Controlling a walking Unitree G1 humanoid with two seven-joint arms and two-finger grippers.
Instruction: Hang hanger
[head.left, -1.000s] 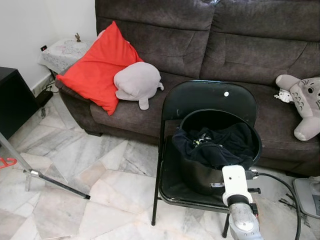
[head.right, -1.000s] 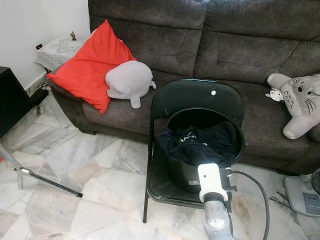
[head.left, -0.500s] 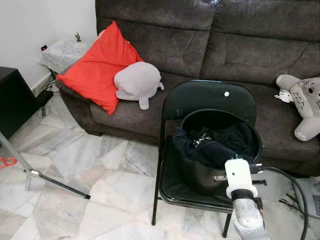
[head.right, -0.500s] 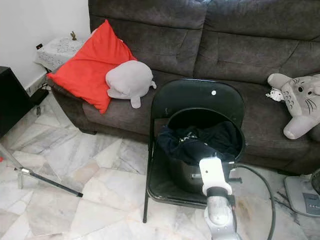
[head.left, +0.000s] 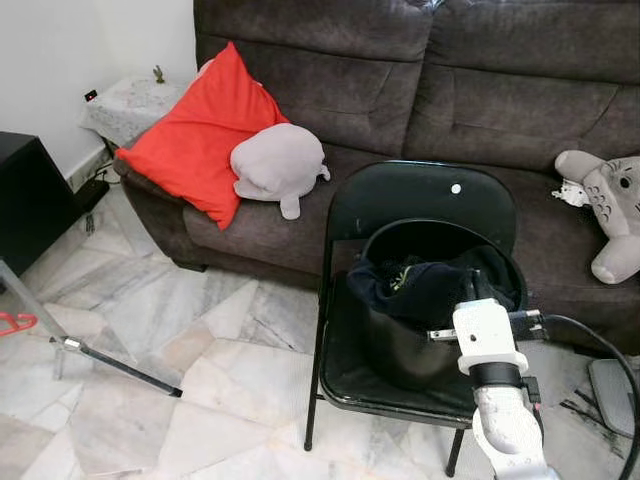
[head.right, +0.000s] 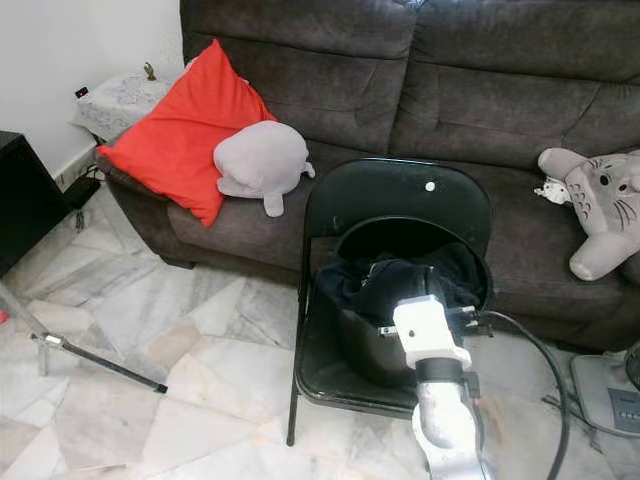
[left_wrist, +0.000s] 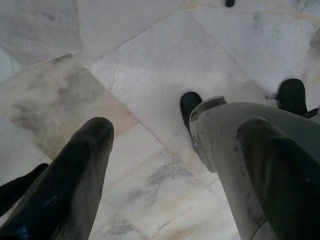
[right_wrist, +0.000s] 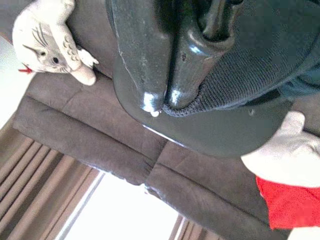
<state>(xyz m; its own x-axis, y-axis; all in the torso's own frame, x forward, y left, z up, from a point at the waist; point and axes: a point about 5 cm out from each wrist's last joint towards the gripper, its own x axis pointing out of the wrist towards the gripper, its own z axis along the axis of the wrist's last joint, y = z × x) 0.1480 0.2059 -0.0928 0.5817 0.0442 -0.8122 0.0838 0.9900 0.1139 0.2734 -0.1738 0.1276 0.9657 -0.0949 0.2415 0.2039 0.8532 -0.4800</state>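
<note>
Over the black basket (head.left: 400, 350) on the folding chair (head.left: 420, 200), the right gripper (right_wrist: 200, 55) pinches the dark garment (head.left: 430, 285); the left gripper (left_wrist: 170, 150) hangs spread above the floor. Cloth could snag on the rim and drag the basket off its seat; a red hanger is partly visible at the far left.

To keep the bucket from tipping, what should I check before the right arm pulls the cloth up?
1. Right gripper pinches the cloth: ok.
2. Hanger is inside the cloth: cannot tell.
3. Bucket stands upright on the chair: ok.
4. Cloth lies free of the bucket rim: not ok, it drapes over the front rim.
5. Left gripper is open and idle above the floor: ok.
</note>
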